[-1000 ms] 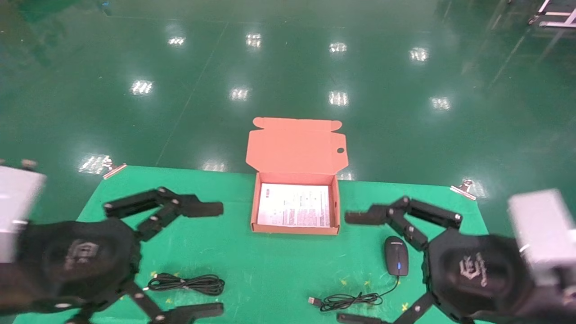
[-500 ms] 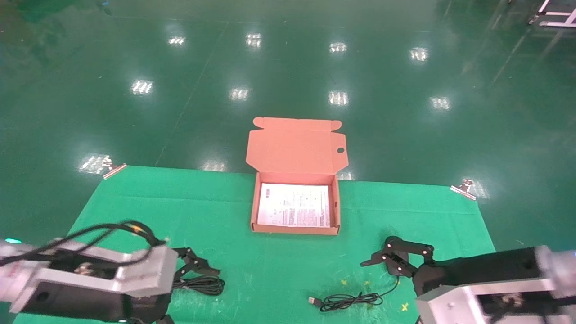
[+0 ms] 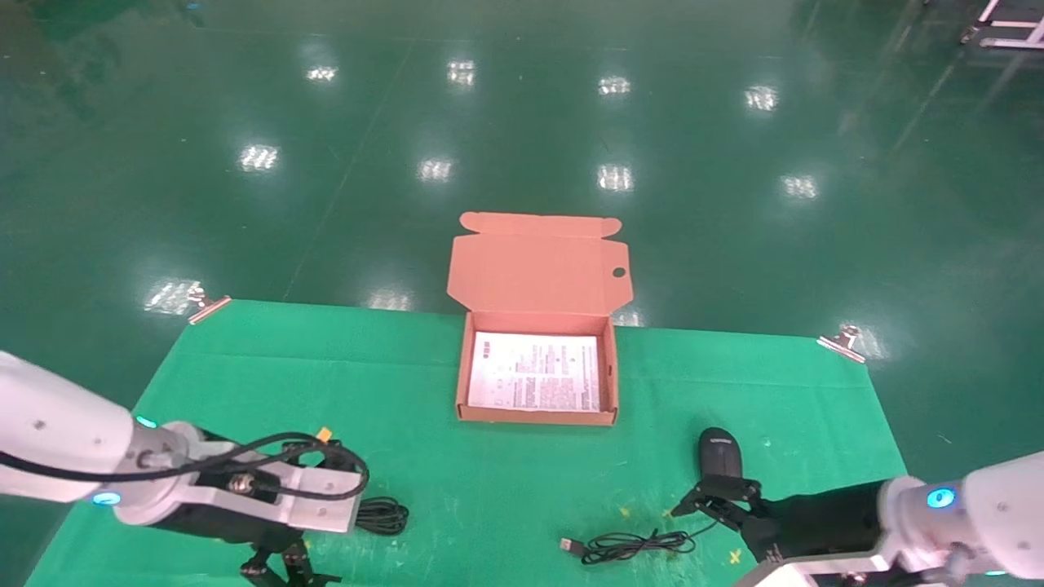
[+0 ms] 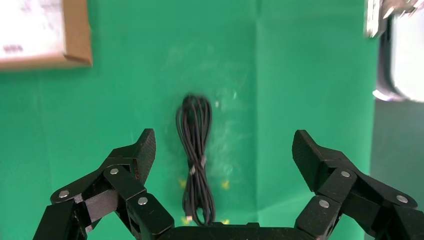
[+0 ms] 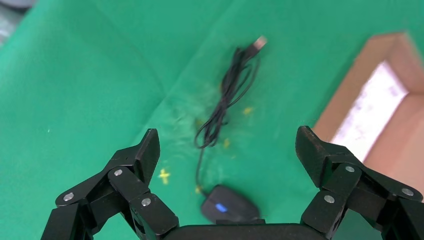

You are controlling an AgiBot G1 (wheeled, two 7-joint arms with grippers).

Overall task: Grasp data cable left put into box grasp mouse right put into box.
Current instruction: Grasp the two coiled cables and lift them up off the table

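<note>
Both arms have swung lower since the earlier frame. Now the left gripper [image 4: 222, 155] hangs spread wide over the data cable [image 4: 196, 157], which lies at 7 o'clock from the box [image 3: 536, 418]. Spread as well, the right gripper [image 5: 227, 157] hangs over the mouse [image 3: 719, 453], at 4 o'clock from the box, its cord [image 3: 632, 544] trailing toward 7 o'clock.
</note>
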